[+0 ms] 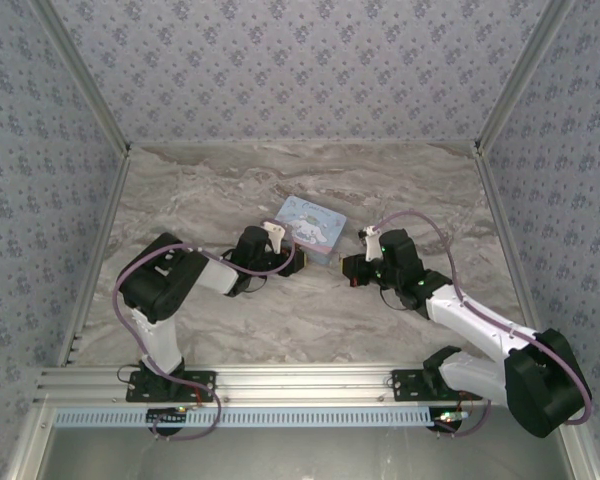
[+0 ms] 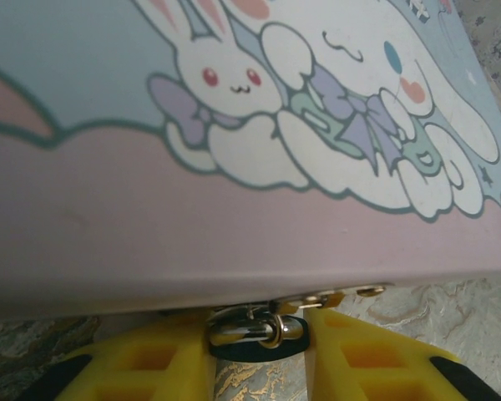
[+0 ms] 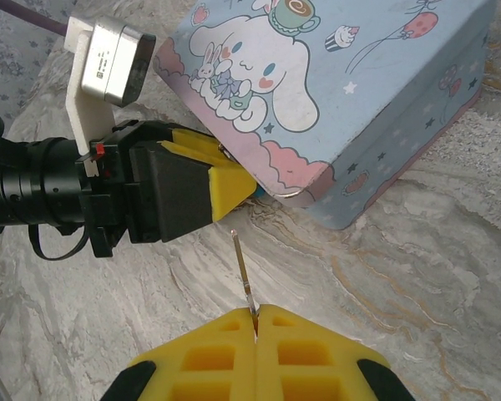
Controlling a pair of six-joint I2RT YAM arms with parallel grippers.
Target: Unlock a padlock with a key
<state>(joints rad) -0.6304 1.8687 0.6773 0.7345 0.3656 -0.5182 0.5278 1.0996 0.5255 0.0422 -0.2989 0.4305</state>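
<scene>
Left claw point(image 2: 257, 336) closing on padlock point(image 2: 259, 350), right claw point(image 3: 256, 322) clamped on key point(image 3: 243, 271).

We log: box point(image 1: 310, 228) pale blue, pink band, white cartoon rabbits | table point(image 1: 230, 180) grey veined marble | walls point(image 1: 300, 70) lilac floral | left gripper point(image 3: 246, 184), right gripper point(image 3: 256, 322) yellow-tipped | padlock point(image 2: 259, 347) teal | key point(image 3: 244, 276) silvery

Top view high, behind, down onto the table point(image 1: 280, 325); wrist views close on one tin box point(image 1: 311, 226), opposite sides.
</scene>
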